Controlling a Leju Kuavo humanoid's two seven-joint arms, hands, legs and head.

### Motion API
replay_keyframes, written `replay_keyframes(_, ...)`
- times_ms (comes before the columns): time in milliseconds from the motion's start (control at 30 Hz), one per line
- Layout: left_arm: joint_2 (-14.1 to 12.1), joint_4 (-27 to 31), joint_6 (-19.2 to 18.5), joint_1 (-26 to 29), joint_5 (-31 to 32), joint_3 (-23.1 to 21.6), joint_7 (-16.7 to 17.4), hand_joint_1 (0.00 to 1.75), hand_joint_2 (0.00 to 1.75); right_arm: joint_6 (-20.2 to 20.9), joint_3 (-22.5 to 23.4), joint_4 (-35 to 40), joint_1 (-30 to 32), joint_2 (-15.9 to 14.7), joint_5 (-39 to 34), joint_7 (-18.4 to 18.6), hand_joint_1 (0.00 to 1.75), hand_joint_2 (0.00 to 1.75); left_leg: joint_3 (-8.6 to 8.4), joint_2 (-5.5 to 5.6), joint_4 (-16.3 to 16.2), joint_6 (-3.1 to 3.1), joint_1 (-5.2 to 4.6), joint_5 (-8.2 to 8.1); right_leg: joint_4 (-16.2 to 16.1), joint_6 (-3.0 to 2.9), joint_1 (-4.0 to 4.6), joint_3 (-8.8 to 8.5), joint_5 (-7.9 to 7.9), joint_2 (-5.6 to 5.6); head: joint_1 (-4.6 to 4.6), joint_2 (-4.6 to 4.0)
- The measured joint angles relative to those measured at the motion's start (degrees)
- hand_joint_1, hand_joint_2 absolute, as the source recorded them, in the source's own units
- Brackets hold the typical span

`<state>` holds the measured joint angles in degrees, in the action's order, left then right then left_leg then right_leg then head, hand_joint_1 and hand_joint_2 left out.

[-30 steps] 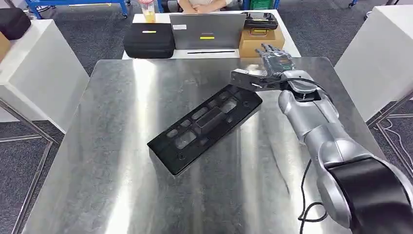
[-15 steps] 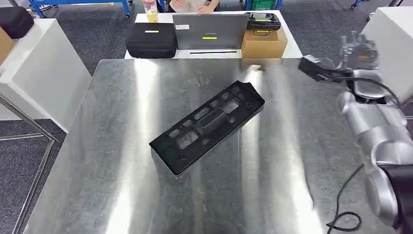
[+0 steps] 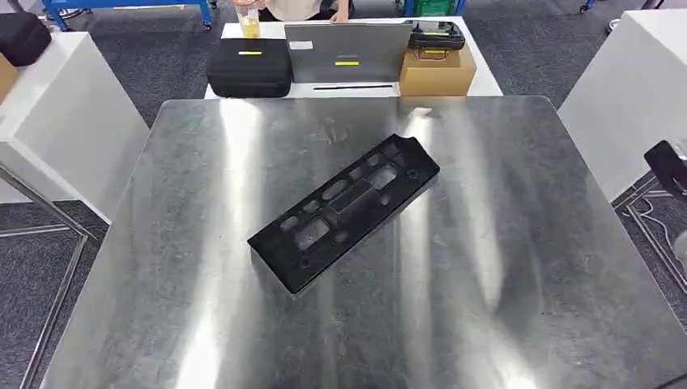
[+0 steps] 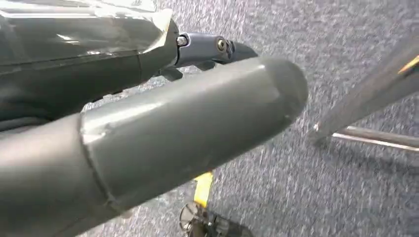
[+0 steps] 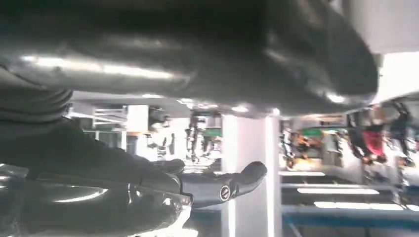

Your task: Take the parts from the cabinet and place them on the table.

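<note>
Long flat black plastic part with rectangular cut-outs (image 3: 343, 211) lies flat and diagonal on the brushed steel table top (image 3: 502, 267), roughly mid-table, nothing touching it. One end points toward the far right of the table, the other toward the near left.

Left hand (image 4: 163, 133) seen in its wrist view: thick grey thumb across the frame, a darker finger (image 4: 217, 47) sticking out straight beyond it, nothing held, grey carpet behind. Fingers look extended, holding nothing.

Right hand (image 5: 207, 123) in its wrist view: big grey thumb along one side, a dark finger (image 5: 232, 185) extended apart from it, nothing between them; blurred room beyond. A dark piece of the right arm (image 3: 668, 166) pokes in at the right edge of the head view, off the table.

Behind the steel table, a white table (image 3: 486, 81) carries a black zip case (image 3: 249, 68), a grey laptop (image 3: 347, 51) and a brown cardboard box (image 3: 437, 71) with a black controller (image 3: 436, 34) on top. A person (image 3: 296, 8) sits behind it.
</note>
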<state>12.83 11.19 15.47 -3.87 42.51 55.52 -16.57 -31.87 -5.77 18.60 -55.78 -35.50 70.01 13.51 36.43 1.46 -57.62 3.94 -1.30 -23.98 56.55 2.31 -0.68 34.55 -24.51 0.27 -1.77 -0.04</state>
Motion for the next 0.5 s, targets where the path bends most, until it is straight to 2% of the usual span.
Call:
replay_keyframes(200,0.31,-0.07,-0.26,-0.16,0.00,0.37,0.00,0.00,0.00,-0.33,1.29,-0.70,1.41,-1.55,-0.02,1.01,0.00,0.00,-0.09,-0.02,0.00,0.00,0.00,0.00,0.00,0.00,-0.02,0.02,-0.02,-0.01,0.02,0.00)
replay_keyframes(267,0.28,-0.07,-1.39,-0.22,0.02,0.44,0.00,0.00,0.00,-3.37,2.79,-0.68,3.96,-2.66,-2.29,0.98,0.00,0.00,-0.13,0.18,-0.01,0.01,0.01,0.00,-0.02,0.14,-0.01,-0.09,-0.15,-0.24,0.00,0.00)
replay_keyframes(333,0.28,-0.09,-2.47,-0.20,0.55,0.44,0.18,0.00,0.00,-6.50,5.23,-0.30,8.66,-4.00,-4.97,0.20,0.00,0.00,-0.15,0.68,0.00,0.04,0.02,-0.02,-0.03,0.36,0.00,-0.32,-0.31,-0.60,-0.02,0.00)
replay_keyframes(400,0.28,-0.11,-3.17,-0.18,0.94,0.46,0.64,0.00,0.00,-7.48,8.49,1.95,15.28,-5.20,-6.10,-1.34,0.00,0.00,-0.22,0.93,-0.01,0.12,0.01,-0.08,-0.05,0.28,0.06,-0.48,-0.43,-0.91,0.07,0.00)
replay_keyframes(500,0.26,-0.15,-4.17,-0.15,1.25,0.52,1.11,0.00,0.00,-7.78,17.62,6.29,25.31,-5.57,-4.51,-4.19,0.00,0.00,-0.23,1.03,0.01,0.36,-0.07,-0.29,-0.05,0.45,0.12,-0.64,-0.54,-1.04,0.07,0.00)
